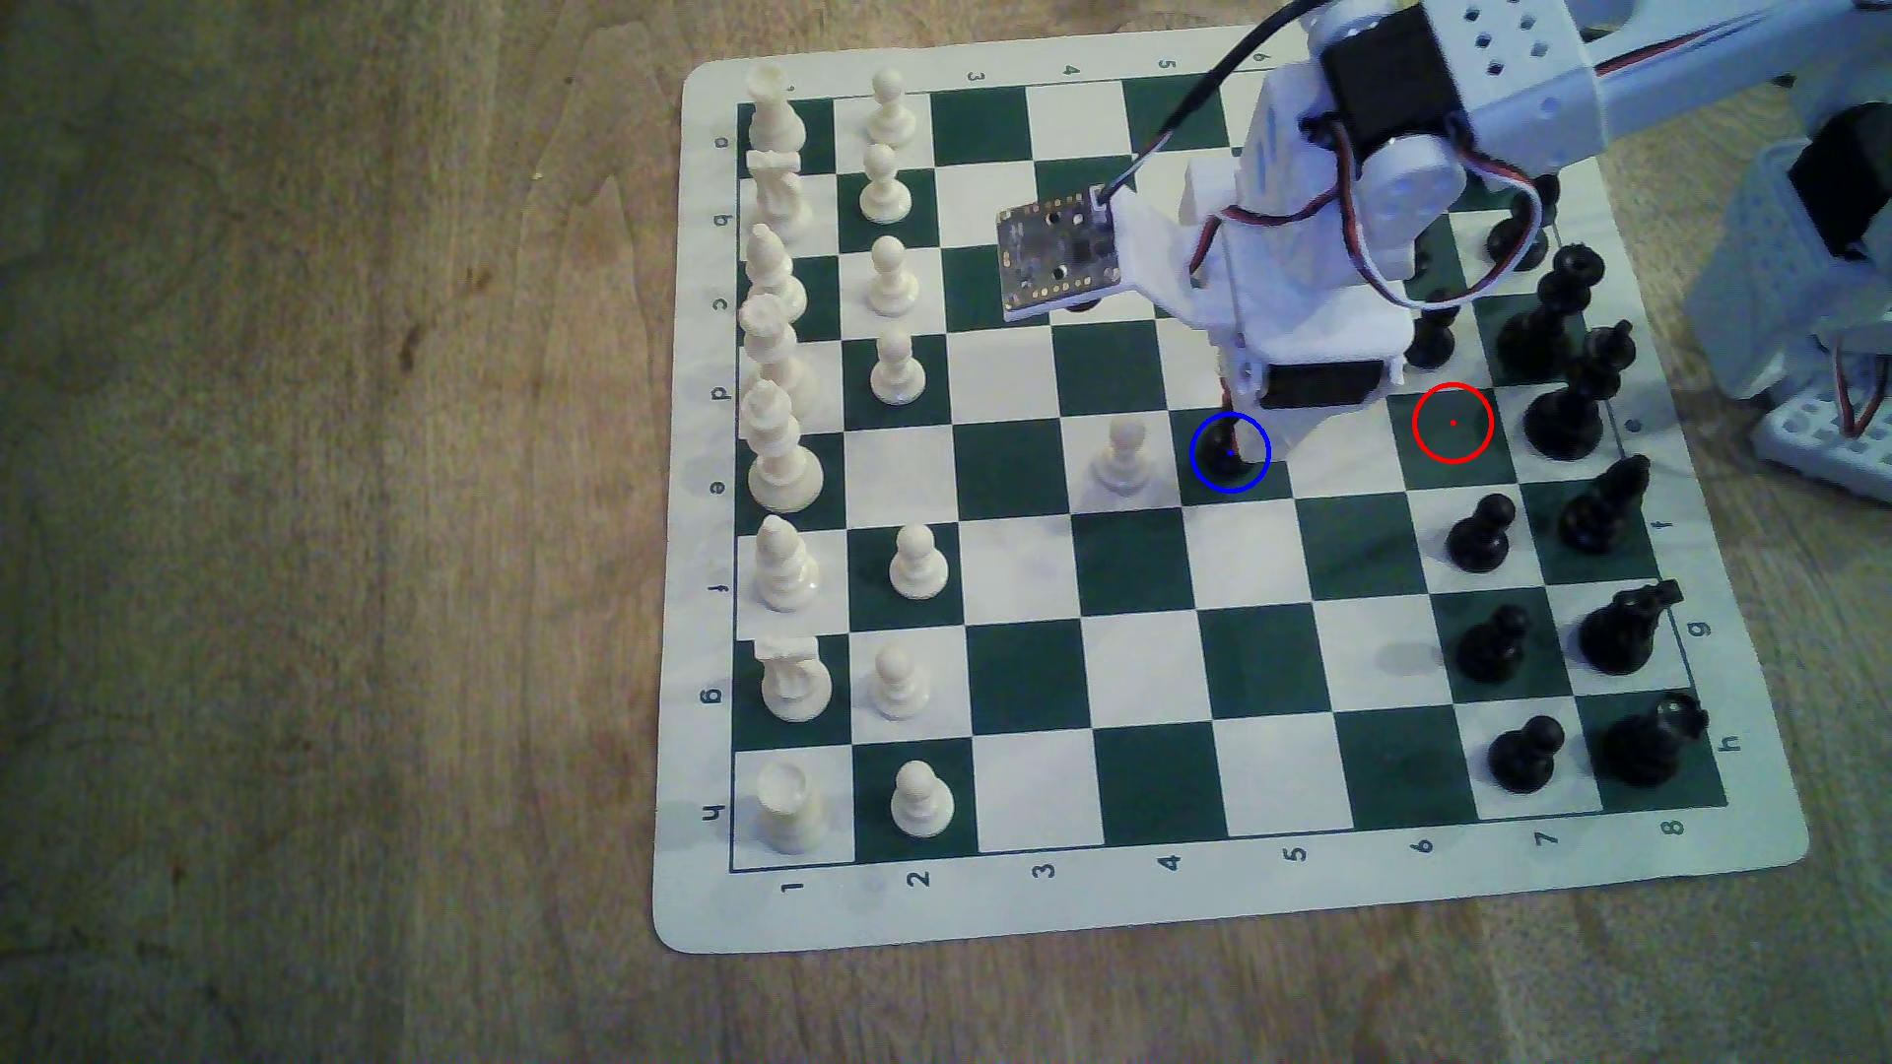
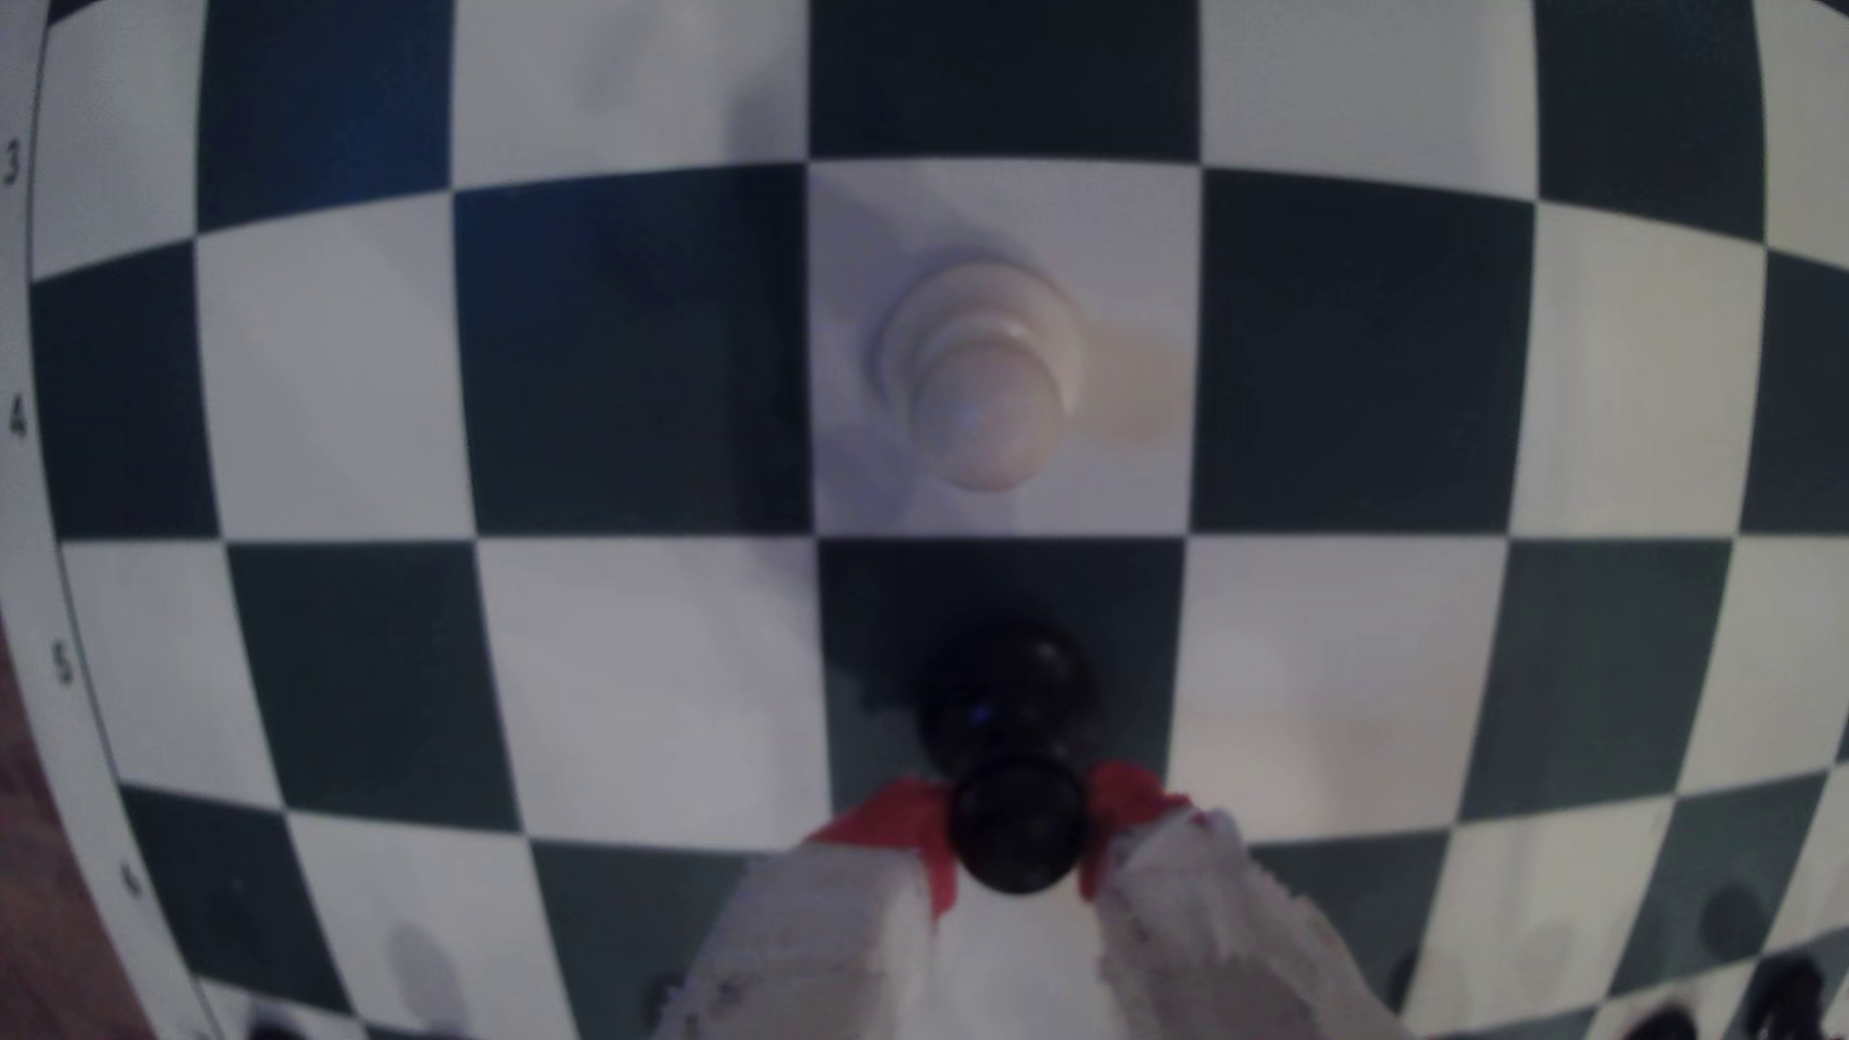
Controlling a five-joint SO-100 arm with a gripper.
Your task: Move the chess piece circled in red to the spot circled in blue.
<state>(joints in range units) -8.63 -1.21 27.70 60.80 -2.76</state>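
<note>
Black pawn [image 2: 1013,790] sat between the gripper [image 2: 1016,825] fingertips, red-taped pads [image 2: 1126,800] right against either side of its ball head. Fingers narrowed to head width; looked clamped on it, though firm contact was hard to confirm through blur. Pawn base stood on the blue-ringed green square [image 1: 1251,483], upright, in the exterior view directly under the white arm. Red-ringed square [image 1: 1453,423] lay bare, two ranks toward the exterior view's right. Cream pawn [image 1: 1124,456] stood on the adjacent white square. Pawn: glossy, narrow neck, flared round base. Fingers: rough white printed plastic. Mat [image 1: 706,512]: flat vinyl, on wood-grain table [image 1: 307,512].
</note>
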